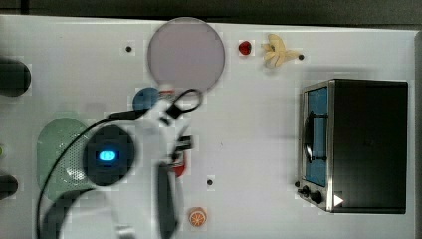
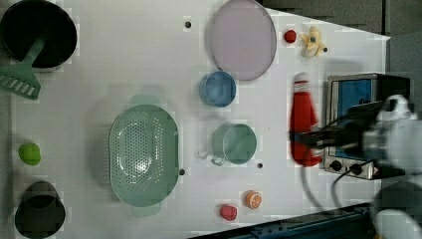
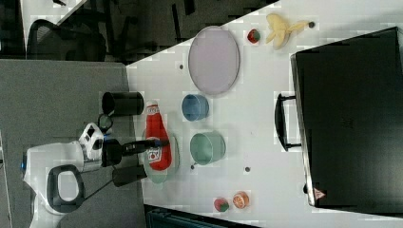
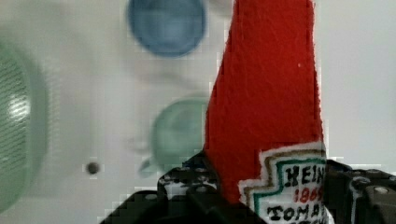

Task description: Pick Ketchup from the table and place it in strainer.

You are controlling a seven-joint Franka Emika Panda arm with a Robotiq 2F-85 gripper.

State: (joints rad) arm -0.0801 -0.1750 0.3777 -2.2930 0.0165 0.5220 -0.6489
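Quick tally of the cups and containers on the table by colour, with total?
Black cups: 2
Blue cup: 1
Teal cup: 1
Mint strainer: 1
Total: 5

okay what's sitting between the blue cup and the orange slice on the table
In the left view, the teal-green cup with a handle sits between the blue cup and the orange slice; the rest of that stretch is bare white table.

Pincer [image 3: 154, 147] clamped on Ketchup [image 3: 157, 137] (fingers either side of label), arm raised above table.
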